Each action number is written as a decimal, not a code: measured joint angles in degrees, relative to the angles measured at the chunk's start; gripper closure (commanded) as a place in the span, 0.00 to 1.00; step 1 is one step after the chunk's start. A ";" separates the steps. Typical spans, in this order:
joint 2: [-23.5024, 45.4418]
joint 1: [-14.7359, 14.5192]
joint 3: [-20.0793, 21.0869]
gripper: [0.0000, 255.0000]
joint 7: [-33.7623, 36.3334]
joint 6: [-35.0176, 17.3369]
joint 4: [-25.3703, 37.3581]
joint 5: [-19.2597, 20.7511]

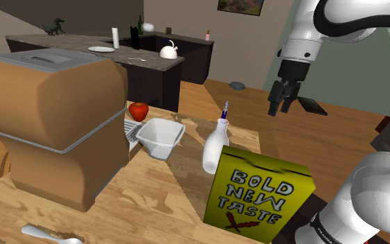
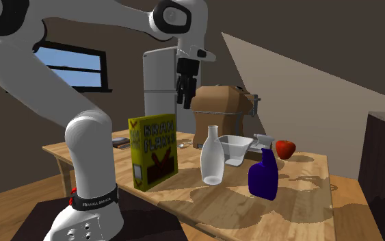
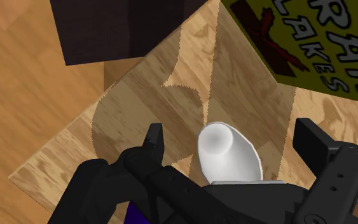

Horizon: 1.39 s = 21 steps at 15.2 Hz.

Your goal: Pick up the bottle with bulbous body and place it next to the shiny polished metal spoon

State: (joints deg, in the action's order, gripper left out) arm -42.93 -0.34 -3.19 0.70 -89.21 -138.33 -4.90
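Note:
A white bottle [image 1: 214, 145] [image 2: 212, 157] with a bulbous body and narrow neck stands upright on the wooden table [image 1: 152, 201], just behind the yellow cereal box. My gripper [image 1: 282, 107] [image 2: 184, 96] hangs open high above the table, holding nothing. In the wrist view the bottle's top [image 3: 225, 149] shows just below, between the spread fingers of the gripper [image 3: 230, 137], which do not touch it. A shiny spoon [image 1: 48, 234] lies at the table's near corner, at the shoulder view's lower left.
A yellow cereal box [image 1: 259, 197] [image 2: 153, 150] [image 3: 311, 38] stands close to the bottle. A dark blue spray bottle [image 2: 264, 174] is right beside it. A white bowl [image 1: 160, 137], a red apple [image 1: 138, 110] and a large brown box [image 1: 55, 125] stand further along the table.

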 measured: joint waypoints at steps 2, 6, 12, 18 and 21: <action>0.93 -0.15 0.31 0.00 0.18 -0.67 0.25 -0.06; 8.51 -1.04 2.21 0.00 1.14 -5.77 2.68 -0.03; 21.40 -2.13 5.19 0.00 3.21 -13.19 7.99 0.97; 34.14 -2.94 7.45 0.00 5.67 -17.77 15.80 3.22; 35.29 -2.92 7.49 0.00 5.65 -20.27 14.42 3.48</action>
State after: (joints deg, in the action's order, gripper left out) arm -7.63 -3.27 4.30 6.35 -109.48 -123.92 -1.42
